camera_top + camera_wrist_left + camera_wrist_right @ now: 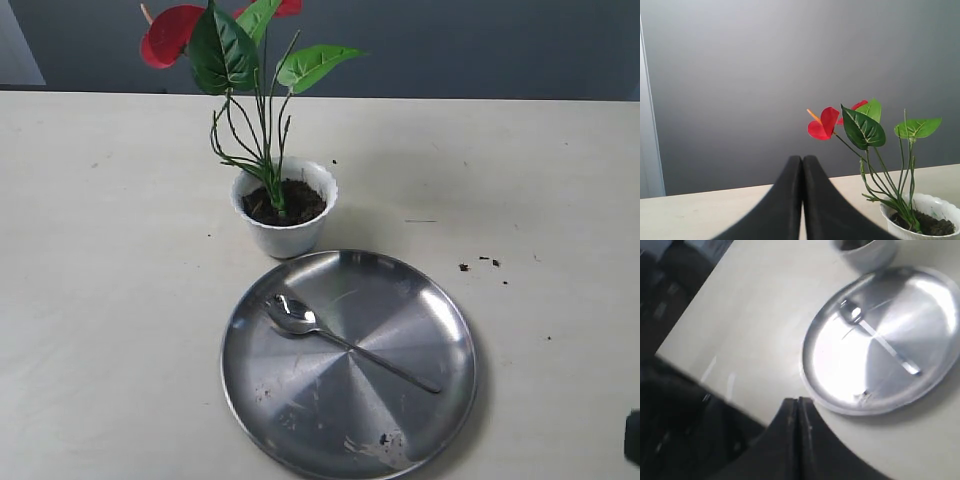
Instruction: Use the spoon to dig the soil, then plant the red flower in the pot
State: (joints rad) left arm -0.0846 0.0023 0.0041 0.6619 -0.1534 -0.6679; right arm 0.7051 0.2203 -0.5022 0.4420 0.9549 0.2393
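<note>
Flower [225, 45] stands planted in pot [285, 208], upper centre. Spoon [340, 340] lies on plate [440, 400], handle running to lower right, towards the right arm. Left gripper [801, 165] and right gripper [797, 405]: jaws together, empty.

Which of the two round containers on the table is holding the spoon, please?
The steel plate: the spoon lies on it, while the white pot behind holds soil and the red flower.

- No readable text, label, brand, number or sign in any view.
- The pot [285, 208]: plain white wall, no print.
- The steel plate [440, 400], just in front of the pot: bare metal with smudges only, no stamp legible.
- The spoon [340, 340] on the plate: no marking legible.
</note>
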